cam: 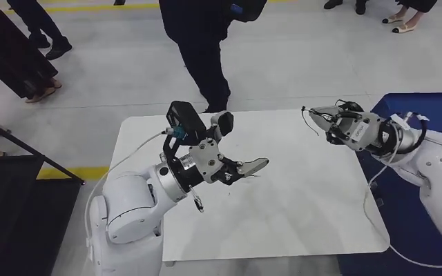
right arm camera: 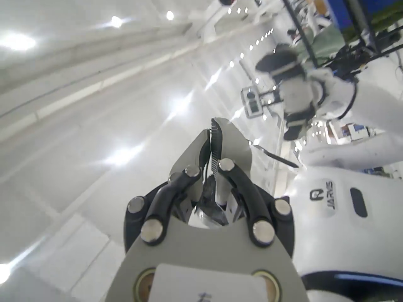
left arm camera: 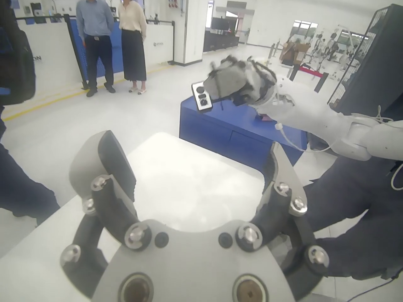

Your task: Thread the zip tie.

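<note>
two grippers hang above the white table (cam: pixel 290 221). at left we see the left gripper (left arm camera: pixel 192 149) spread wide; at right the right gripper (right arm camera: pixel 215 133) pinches the black zip tie (right arm camera: pixel 215 153). a blue cabinet (left arm camera: pixel 220 130) stands beside it, on pale grey floor (cam: pixel 311 62).

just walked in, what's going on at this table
A two-armed robot is working on threading a zip tie. Its right gripper is shut on the zip tie and holds it in the air over an edge of the white table. The left gripper is open and empty above the table, pointing toward the right one, with a clear gap between them.
</note>
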Motion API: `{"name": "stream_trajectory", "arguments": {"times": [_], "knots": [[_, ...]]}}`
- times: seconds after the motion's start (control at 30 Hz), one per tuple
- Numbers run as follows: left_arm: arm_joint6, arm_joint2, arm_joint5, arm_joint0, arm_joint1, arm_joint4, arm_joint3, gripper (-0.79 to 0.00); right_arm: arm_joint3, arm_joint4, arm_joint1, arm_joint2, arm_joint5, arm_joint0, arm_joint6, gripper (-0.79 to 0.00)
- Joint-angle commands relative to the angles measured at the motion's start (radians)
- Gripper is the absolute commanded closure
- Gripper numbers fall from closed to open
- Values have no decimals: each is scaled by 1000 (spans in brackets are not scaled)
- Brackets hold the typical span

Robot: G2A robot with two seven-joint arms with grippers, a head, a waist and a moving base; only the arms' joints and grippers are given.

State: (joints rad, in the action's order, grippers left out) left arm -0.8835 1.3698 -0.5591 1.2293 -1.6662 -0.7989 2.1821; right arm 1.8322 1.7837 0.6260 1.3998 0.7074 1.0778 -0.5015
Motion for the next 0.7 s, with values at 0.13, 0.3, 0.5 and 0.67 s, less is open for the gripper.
{"name": "stream_trajectory", "arguments": {"times": [0.13, 0.3, 0.5, 0.67], "knots": [[2, 0, 2, 3, 1, 1, 1, -785, -50, -79, 55, -272, 98, -190, 260, 0], [2, 0, 2, 3, 1, 1, 1, -785, -100, -169, 125, -473, 72, -336, 290, 0], [2, 0, 2, 3, 1, 1, 1, -785, -100, -169, 125, -473, 72, -336, 290, 0], [2, 0, 2, 3, 1, 1, 1, -785, -130, -201, 133, -503, 134, -345, 304, 0]]}}
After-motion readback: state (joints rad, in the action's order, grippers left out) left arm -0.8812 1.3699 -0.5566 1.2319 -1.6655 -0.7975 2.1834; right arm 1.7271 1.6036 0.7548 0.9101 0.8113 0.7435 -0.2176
